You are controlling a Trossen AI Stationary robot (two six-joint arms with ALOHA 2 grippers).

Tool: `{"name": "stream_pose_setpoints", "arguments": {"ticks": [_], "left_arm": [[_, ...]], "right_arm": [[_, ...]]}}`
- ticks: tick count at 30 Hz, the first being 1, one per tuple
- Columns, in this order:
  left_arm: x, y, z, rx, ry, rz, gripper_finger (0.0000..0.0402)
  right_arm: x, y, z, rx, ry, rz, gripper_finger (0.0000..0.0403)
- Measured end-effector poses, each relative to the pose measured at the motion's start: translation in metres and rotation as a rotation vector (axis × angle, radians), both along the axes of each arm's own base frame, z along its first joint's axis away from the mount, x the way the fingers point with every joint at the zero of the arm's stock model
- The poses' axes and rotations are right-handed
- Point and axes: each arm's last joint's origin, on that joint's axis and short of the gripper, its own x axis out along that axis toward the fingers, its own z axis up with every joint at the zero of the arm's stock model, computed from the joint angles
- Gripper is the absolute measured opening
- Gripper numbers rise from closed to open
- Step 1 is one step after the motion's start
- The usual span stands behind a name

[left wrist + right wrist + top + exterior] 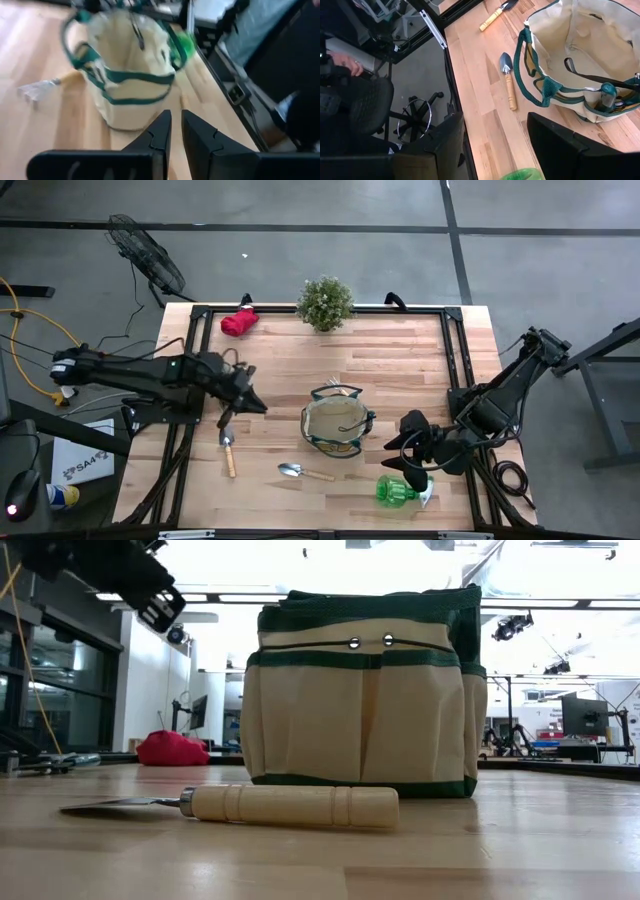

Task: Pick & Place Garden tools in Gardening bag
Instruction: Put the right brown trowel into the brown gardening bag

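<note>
The tan gardening bag [337, 423] with green trim stands upright mid-table; it also shows in the low view [365, 690]. One trowel [228, 448] lies flat left of the bag. A second trowel [305, 472] lies in front of the bag, and also shows in the right wrist view [508, 80]. The green spray bottle [398, 490] lies near the front edge. The red glove bundle [238, 322] lies at the far left. My left gripper [247, 402] is shut and empty, left of the bag, above the first trowel's blade end. My right gripper [398, 448] is open and empty, between the bag and the spray bottle.
A potted plant [325, 302] stands at the far edge. A small pronged tool [37, 90] lies by the bag's far side. A grey-green handle [607, 95] sticks out of one of the bag's outer pockets. Black rails [455, 360] run along the table's sides.
</note>
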Motion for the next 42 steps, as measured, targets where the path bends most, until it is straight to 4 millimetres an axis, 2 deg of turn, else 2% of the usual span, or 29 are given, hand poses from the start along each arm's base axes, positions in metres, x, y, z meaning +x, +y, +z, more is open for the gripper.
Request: {"name": "stream_pose_setpoints", "arguments": {"ticks": [6, 13, 20, 27, 31, 38, 42], "left_arm": [[0.023, -0.029, 0.002, 0.095, 0.040, -0.109, 0.0044], [0.031, -0.073, -0.015, 0.180, 0.115, -0.147, 0.0044], [0.040, -0.117, -0.033, 0.238, 0.052, -0.152, 0.0044], [0.053, -0.131, -0.058, 0.245, 0.127, -0.116, 0.0051], [0.068, -0.142, -0.059, 0.266, 0.136, -0.149, 0.0083], [0.097, -0.160, -0.063, 0.356, 0.133, -0.139, 0.0178], [0.110, -0.169, -0.074, 0.404, 0.163, -0.140, 0.0204]], "right_arm": [[0.000, 0.000, -0.001, -0.005, 0.005, 0.000, 0.0211], [0.000, 0.000, -0.001, -0.006, 0.006, 0.001, 0.0211], [0.000, 0.000, -0.001, -0.005, 0.007, 0.004, 0.0211], [-0.001, 0.000, -0.001, 0.006, 0.021, 0.026, 0.0211], [-0.002, 0.000, -0.002, 0.000, 0.042, 0.037, 0.0211], [-0.003, 0.000, -0.004, 0.000, 0.076, 0.061, 0.0211], [-0.003, 0.000, -0.004, 0.001, 0.076, 0.063, 0.0211]]}}
